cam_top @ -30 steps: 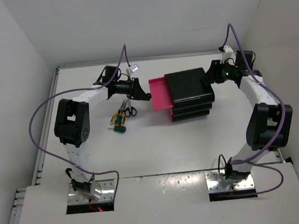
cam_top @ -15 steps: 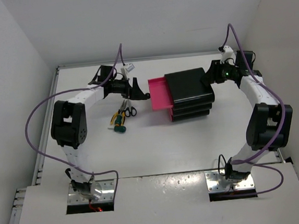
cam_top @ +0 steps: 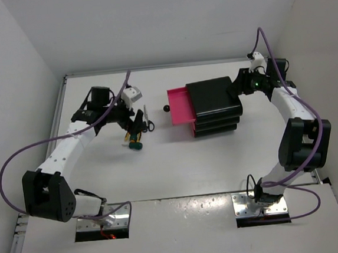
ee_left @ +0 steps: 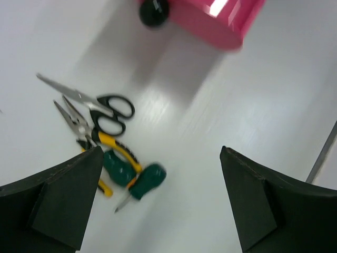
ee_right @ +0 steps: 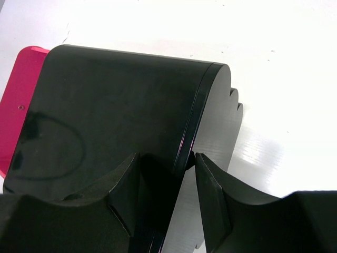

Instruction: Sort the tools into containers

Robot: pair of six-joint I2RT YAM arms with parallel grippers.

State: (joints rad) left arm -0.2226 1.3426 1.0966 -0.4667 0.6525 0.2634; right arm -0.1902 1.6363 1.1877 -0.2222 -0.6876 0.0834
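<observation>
Top external: finds the left gripper point(cam_top: 138, 117) swung back off the knob point(cam_top: 166, 109) of the pulled-out top drawer point(cam_top: 179, 106). Hovers spread wide and empty over scissors point(ee_left: 108, 113), pliers point(ee_left: 87, 129) and screwdriver point(ee_left: 142, 182). Keeps the right gripper point(ee_right: 189, 158) straddling the black box's point(ee_right: 116, 105) rear edge; cannot tell whether clamped.

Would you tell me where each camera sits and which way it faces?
Top external: high behind the robot, looking down at the table; left arm and right arm show.
Left wrist: on the left arm, looking down past its open left gripper at the tools.
Right wrist: on the right arm, facing the box, which the right gripper clamps.
Shared: the drawer appears in all three.
</observation>
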